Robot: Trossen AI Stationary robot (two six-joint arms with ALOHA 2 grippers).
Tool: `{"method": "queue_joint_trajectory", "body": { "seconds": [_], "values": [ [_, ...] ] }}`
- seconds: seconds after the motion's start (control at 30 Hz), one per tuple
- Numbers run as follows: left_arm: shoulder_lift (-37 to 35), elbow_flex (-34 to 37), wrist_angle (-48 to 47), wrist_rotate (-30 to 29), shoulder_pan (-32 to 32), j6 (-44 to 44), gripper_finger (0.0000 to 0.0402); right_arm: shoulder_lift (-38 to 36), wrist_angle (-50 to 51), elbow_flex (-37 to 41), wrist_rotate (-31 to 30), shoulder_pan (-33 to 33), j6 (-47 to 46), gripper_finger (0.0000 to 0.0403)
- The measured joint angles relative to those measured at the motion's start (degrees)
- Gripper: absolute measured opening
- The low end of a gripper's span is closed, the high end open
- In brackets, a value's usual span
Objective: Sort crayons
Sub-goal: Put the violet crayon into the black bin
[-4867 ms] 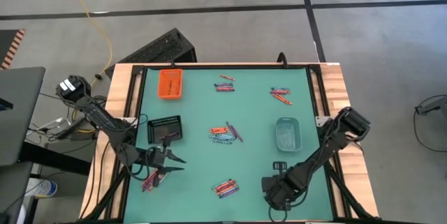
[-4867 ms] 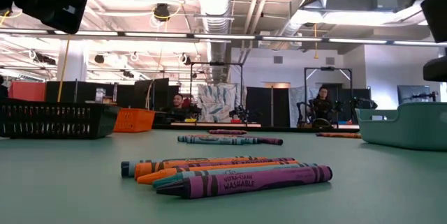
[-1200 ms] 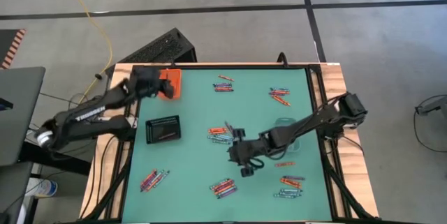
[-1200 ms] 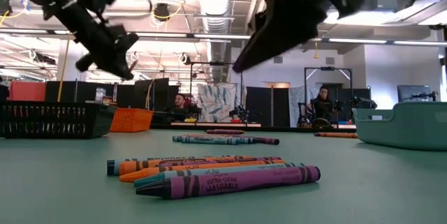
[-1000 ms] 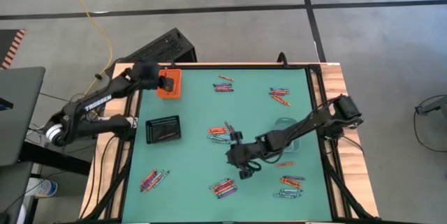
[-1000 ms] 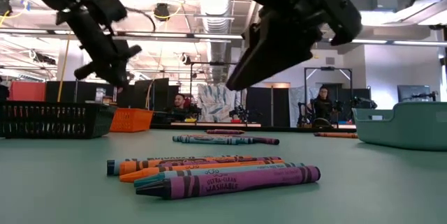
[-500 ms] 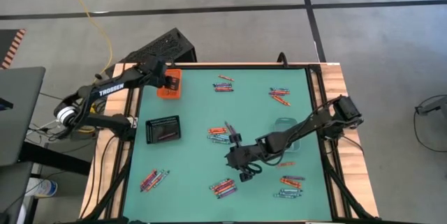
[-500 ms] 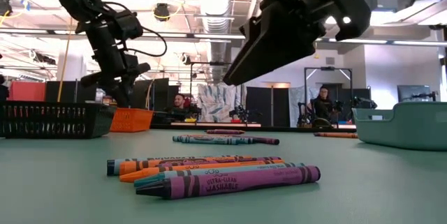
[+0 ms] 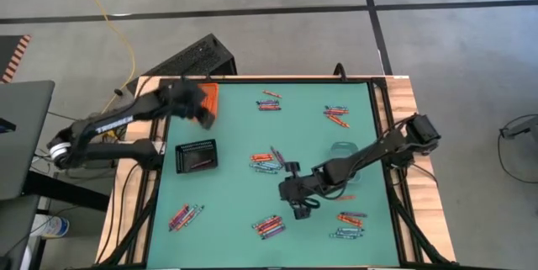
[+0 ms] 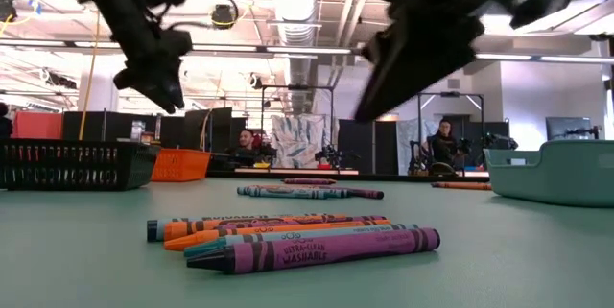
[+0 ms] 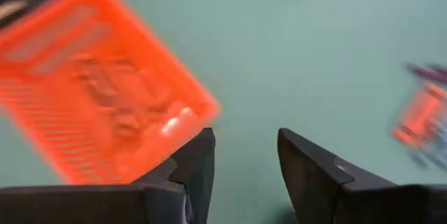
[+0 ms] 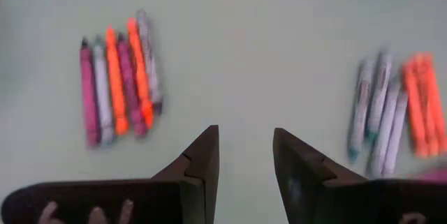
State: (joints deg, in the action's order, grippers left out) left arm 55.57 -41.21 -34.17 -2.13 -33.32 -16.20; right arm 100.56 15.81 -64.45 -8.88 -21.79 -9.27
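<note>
1. Since half a second back, my left gripper (image 9: 204, 117) has slid off the far end of the orange tray (image 9: 204, 95) toward its near corner; my right gripper (image 9: 296, 196) has shifted slightly right, over the middle of the mat.
2. Left jaws stand apart with nothing between them; in the left wrist view the gripper (image 11: 244, 165) has bare green mat between the tips and the orange tray (image 11: 98, 77) just ahead, off to one side.
3. Right jaws are apart too and hold nothing (image 12: 244, 161).
4. Crayons: in the right wrist view one bundle (image 12: 119, 77) lies ahead of the jaws on one side, another (image 12: 394, 105) ahead on the other, and bare mat directly in front.
5. High view: the near-centre crayon bundle (image 9: 270, 225) is just beside the right jaws; the centre bunch (image 9: 270, 161) lies on their other side.
6. More crayon clusters sit at the far centre (image 9: 270, 101), far right (image 9: 337, 114), near left (image 9: 186, 215) and near right (image 9: 347, 224), all well apart from both jaws.
7. The black tray (image 9: 197, 156) is near the left jaws; the clear tray (image 9: 344, 154) sits partly under the right arm.
</note>
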Motion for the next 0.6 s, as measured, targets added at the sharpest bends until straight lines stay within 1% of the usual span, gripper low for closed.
{"method": "queue_joint_trajectory", "body": {
  "seconds": [0.1,0.17,0.23,0.3,0.4,0.5,0.53,0.6],
  "values": [
    [-5.49,3.02,-0.06,0.35,9.21,-2.47,0.0142,-2.18,4.95,0.00,0.25,-1.56,-5.56,0.0127],
    [-8.91,4.94,1.00,0.11,16.00,-5.20,0.0141,-3.14,8.01,0.00,1.61,-2.66,-9.41,0.0127],
    [-11.96,7.35,3.91,-0.56,23.28,-7.56,0.0141,-3.48,10.59,0.00,3.67,-3.81,-12.74,0.0127],
    [-14.60,10.35,8.70,-2.19,30.96,-8.82,0.0141,-3.31,10.23,0.00,5.71,-4.97,-14.06,0.0127],
    [-16.87,15.85,19.48,-6.40,42.50,-10.55,0.0141,-1.33,5.42,0.00,6.08,-6.28,-12.32,0.0127],
    [-16.71,19.85,29.36,-11.36,52.27,-11.25,0.0141,1.88,-2.86,0.00,8.80,-7.02,-7.20,0.0127],
    [-16.18,20.24,30.97,-13.09,55.03,-11.23,0.0141,2.81,-5.66,0.02,10.17,-7.32,-5.35,0.0127],
    [-14.92,20.19,31.20,-16.69,59.54,-11.28,0.0141,4.56,-10.62,-0.04,11.37,-7.86,-2.29,0.0127]
  ]
}}
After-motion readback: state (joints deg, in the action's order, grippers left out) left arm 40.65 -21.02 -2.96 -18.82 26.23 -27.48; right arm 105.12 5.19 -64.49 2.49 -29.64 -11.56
